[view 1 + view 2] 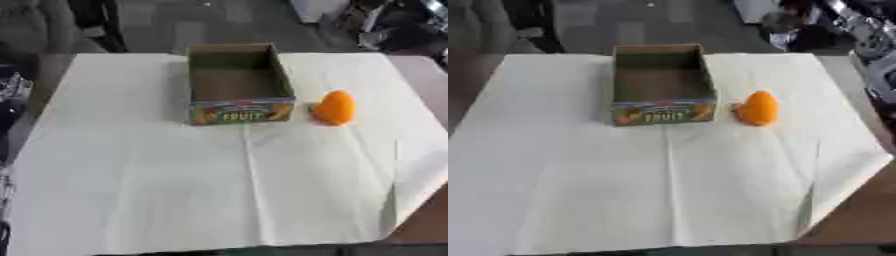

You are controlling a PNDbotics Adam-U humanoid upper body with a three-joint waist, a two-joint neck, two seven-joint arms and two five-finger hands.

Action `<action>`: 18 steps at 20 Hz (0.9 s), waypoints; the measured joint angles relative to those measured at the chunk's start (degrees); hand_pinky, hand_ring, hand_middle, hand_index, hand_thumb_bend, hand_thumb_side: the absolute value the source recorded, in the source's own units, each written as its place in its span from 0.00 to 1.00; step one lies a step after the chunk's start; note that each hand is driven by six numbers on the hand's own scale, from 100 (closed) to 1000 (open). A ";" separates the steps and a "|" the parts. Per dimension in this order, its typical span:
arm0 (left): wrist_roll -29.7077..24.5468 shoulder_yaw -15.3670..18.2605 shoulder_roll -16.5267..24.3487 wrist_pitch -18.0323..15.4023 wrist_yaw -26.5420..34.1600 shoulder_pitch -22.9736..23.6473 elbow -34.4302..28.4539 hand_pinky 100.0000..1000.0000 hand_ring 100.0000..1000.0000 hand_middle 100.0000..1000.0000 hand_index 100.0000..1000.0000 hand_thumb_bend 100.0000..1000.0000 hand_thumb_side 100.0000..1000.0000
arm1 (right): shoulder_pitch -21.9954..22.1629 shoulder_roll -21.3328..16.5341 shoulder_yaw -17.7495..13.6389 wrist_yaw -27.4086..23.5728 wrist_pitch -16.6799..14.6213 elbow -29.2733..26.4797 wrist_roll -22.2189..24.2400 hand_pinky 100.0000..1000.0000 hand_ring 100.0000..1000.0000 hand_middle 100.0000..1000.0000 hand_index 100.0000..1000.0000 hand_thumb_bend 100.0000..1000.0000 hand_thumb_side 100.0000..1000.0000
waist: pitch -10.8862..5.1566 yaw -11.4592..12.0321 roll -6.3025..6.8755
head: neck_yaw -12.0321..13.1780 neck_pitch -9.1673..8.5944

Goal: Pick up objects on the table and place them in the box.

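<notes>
**Cloth, bench and clutter**

A pale cloth (219,190) with faint fold creases covers most of the bench. Bare brown bench (859,220) shows at 4 o'clock, where the cloth's corner hangs askew. Grey floor (201,25) lies at 12 o'clock. Dark, blurred clutter (833,25) sits at 1 o'clock, more dark shapes (52,25) at 11 o'clock.
</notes>
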 measured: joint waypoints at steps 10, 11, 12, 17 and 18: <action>-0.08 -0.01 0.00 0.07 0.00 -0.04 0.00 0.57 0.56 0.54 0.69 0.61 0.30 | 1.00 1.60 0.62 3.17 -0.63 3.42 1.20 0.57 0.67 0.59 0.77 0.38 0.23 | 0.02 0.27 0.16 | -0.24 0.00; -0.09 -0.02 0.00 0.08 0.00 -0.04 0.00 0.57 0.56 0.54 0.69 0.61 0.30 | 1.00 1.73 0.67 3.32 -0.70 3.57 1.26 0.57 0.67 0.59 0.77 0.38 0.23 | 0.02 0.27 0.16 | -0.25 0.00; -0.10 -0.02 0.00 0.09 0.00 -0.04 0.00 0.57 0.56 0.54 0.69 0.61 0.30 | 1.01 1.91 0.77 3.38 -0.73 3.67 1.31 0.57 0.67 0.59 0.77 0.38 0.23 | 0.02 0.27 0.15 | -0.26 0.00; -0.10 -0.02 0.00 0.09 0.00 -0.05 0.00 0.57 0.56 0.54 0.69 0.61 0.30 | 1.10 2.51 0.82 4.06 -0.74 4.43 1.53 0.57 0.67 0.59 0.77 0.38 0.23 | 0.02 0.26 0.13 | -0.29 0.00; -0.10 -0.02 0.00 0.09 0.00 -0.05 0.00 0.57 0.56 0.54 0.69 0.61 0.30 | 1.23 2.62 0.83 4.29 -0.73 4.73 1.56 0.57 0.67 0.60 0.77 0.38 0.23 | 0.02 0.26 0.12 | -0.29 0.00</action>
